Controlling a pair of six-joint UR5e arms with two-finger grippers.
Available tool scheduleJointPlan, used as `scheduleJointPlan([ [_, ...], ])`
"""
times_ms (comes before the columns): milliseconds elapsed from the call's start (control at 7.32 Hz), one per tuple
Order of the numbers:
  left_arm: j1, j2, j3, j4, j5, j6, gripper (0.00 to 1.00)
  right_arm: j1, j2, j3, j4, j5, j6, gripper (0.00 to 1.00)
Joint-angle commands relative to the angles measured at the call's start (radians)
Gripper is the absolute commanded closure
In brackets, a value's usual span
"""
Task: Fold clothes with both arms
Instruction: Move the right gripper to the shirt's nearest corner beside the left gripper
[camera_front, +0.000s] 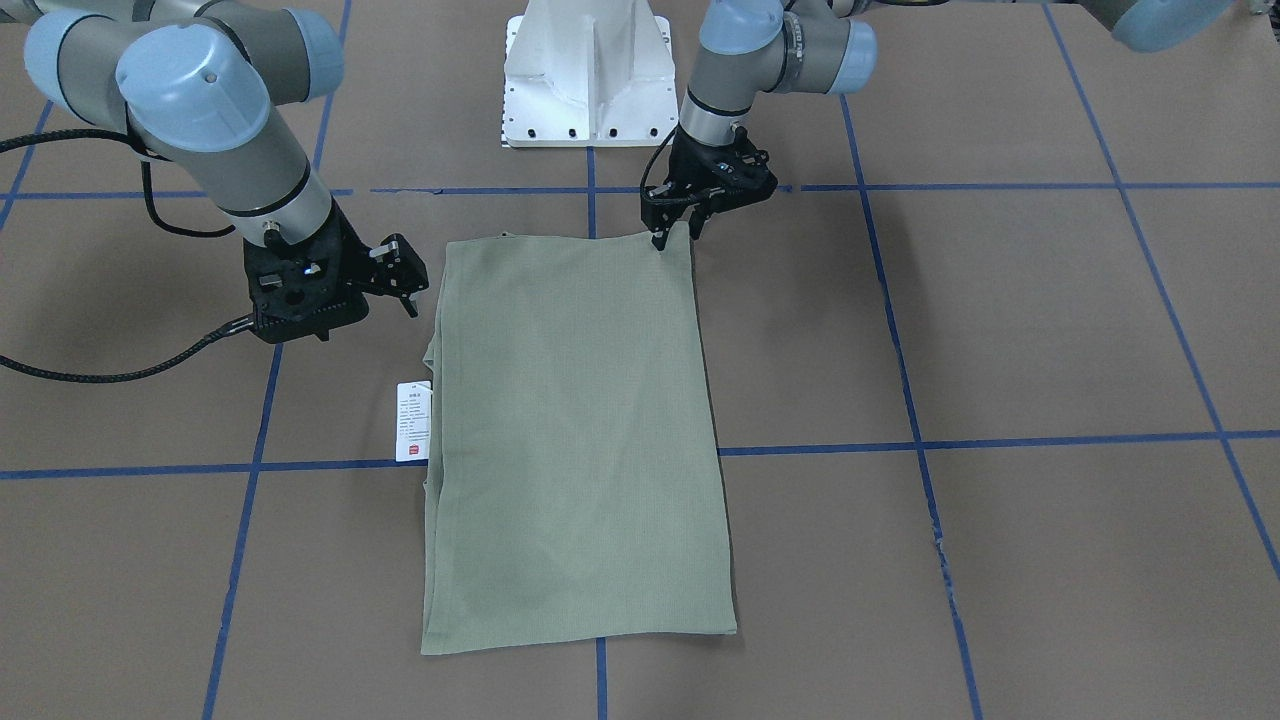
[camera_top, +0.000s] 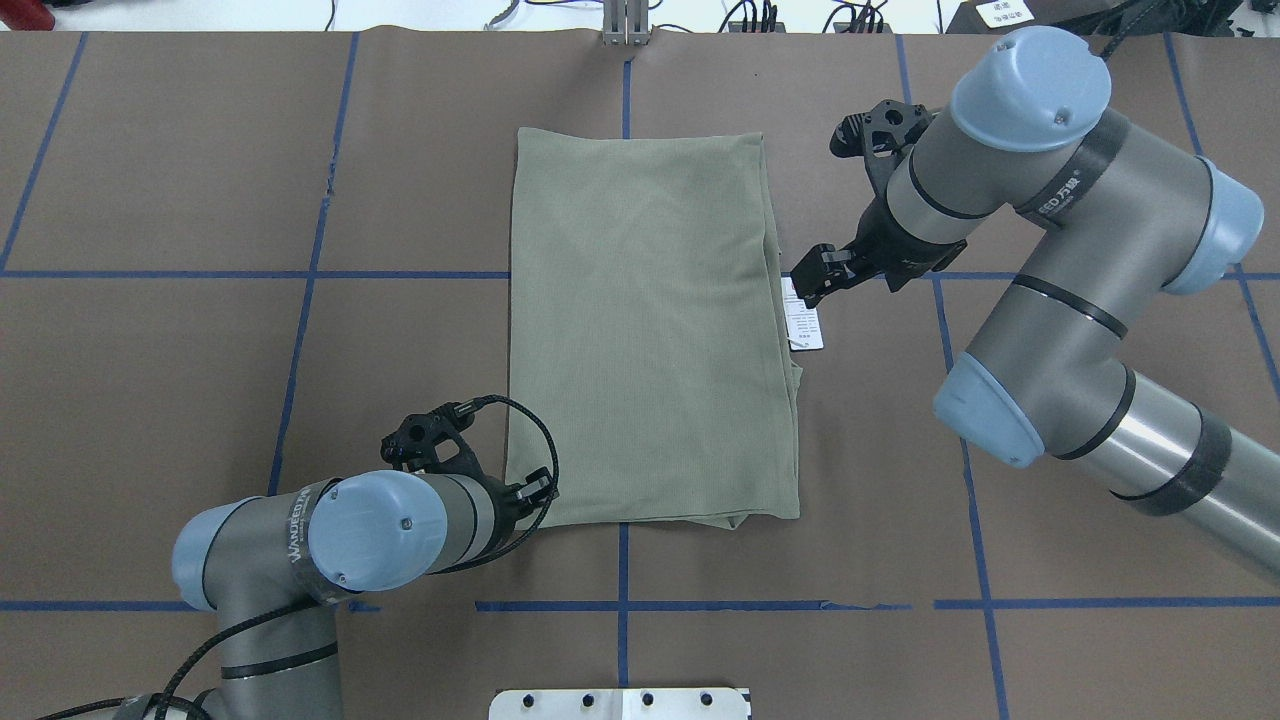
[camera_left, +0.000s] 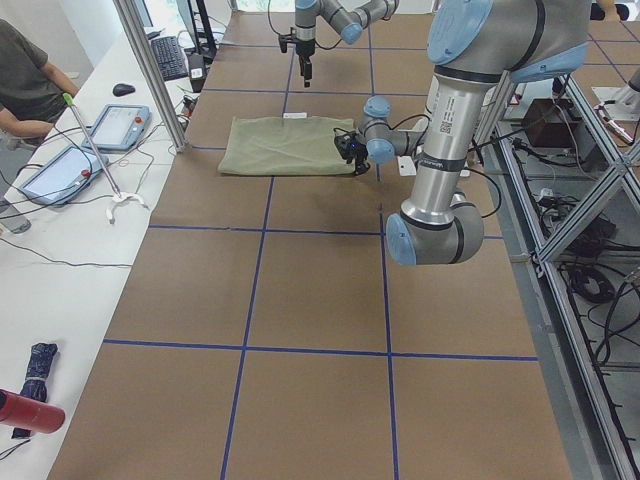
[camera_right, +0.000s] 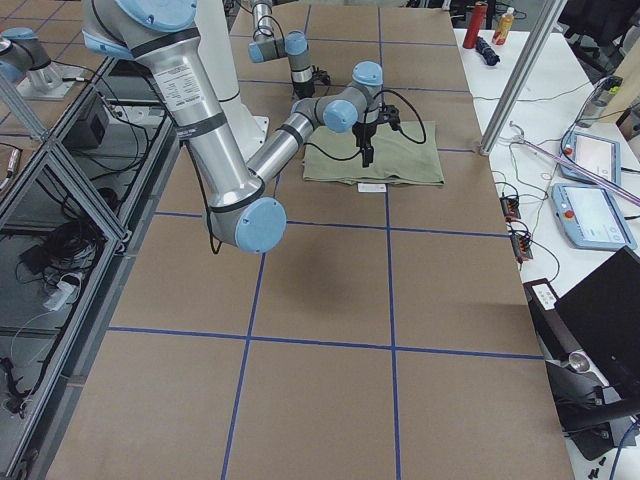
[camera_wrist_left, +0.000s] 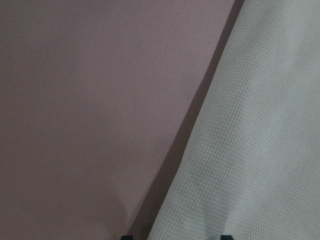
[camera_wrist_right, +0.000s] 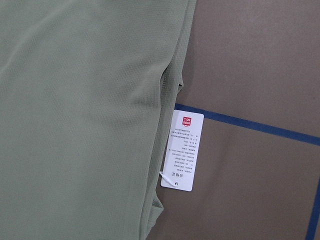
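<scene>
**Long panel laid flat, crosswise fold about to begin**

The table (camera_front: 1000, 330) carries the shirt (camera_front: 575, 430) as one long, flat rectangle with no sleeve showing. You look to be at the start of the crosswise fold.

The left gripper (camera_front: 676, 237) is down at the shirt's robot-side corner. Its fingers are apart with the corner's edge between them, not clamped.

The right gripper (camera_front: 408, 285) hangs above the table just beside the opposite long edge, fingers apart and holding nothing. The hang tag (camera_front: 413, 421) lies just past its tips, on the side away from the robot.

Next, you probably need the left gripper to close on its corner. The right gripper likely has to come back to the matching robot-side corner, clear of the tag, so both lift together.
</scene>
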Motion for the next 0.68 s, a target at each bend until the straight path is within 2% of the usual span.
scheduleJointPlan([
  [0,-0.003,-0.002,0.0,0.0,0.001,0.0,0.63,0.0,0.0,0.0,0.0,0.0,0.0,0.0],
  [137,-0.002,0.0,-0.001,-0.002,0.0,0.002,0.8,-0.002,-0.002,0.0,0.002,0.0,0.0,0.0],
  [546,0.008,-0.005,-0.012,-0.002,-0.002,0.011,0.89,-0.003,-0.008,0.0,0.002,-0.002,0.001,0.0],
])
